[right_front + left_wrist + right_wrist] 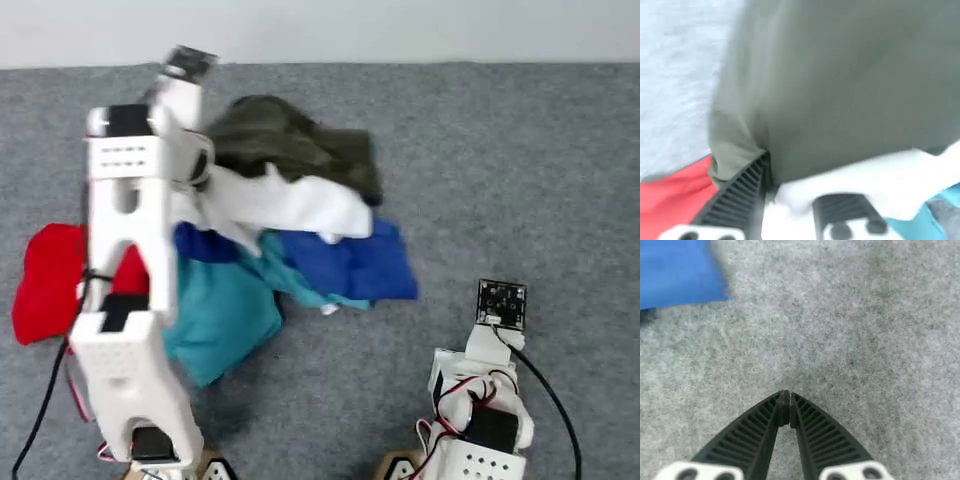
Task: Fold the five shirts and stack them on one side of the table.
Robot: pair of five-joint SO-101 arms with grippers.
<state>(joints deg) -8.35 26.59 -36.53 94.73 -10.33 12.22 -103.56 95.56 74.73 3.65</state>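
Observation:
A heap of shirts lies mostly left of the table's middle. An olive shirt is at the far side, draped partly over a white shirt. A blue shirt and a teal shirt lie in front of them, and a red shirt is at the left. My left gripper is over the heap's far left part. In the left wrist view this gripper is shut on bunched white shirt, with olive shirt right against one finger. My right gripper hangs shut over bare carpet at the near right.
Grey carpet covers the table. Its right half is bare apart from the heap's right end and the right arm's base. The left arm's white body rises over the red and teal shirts. A pale wall runs along the far edge.

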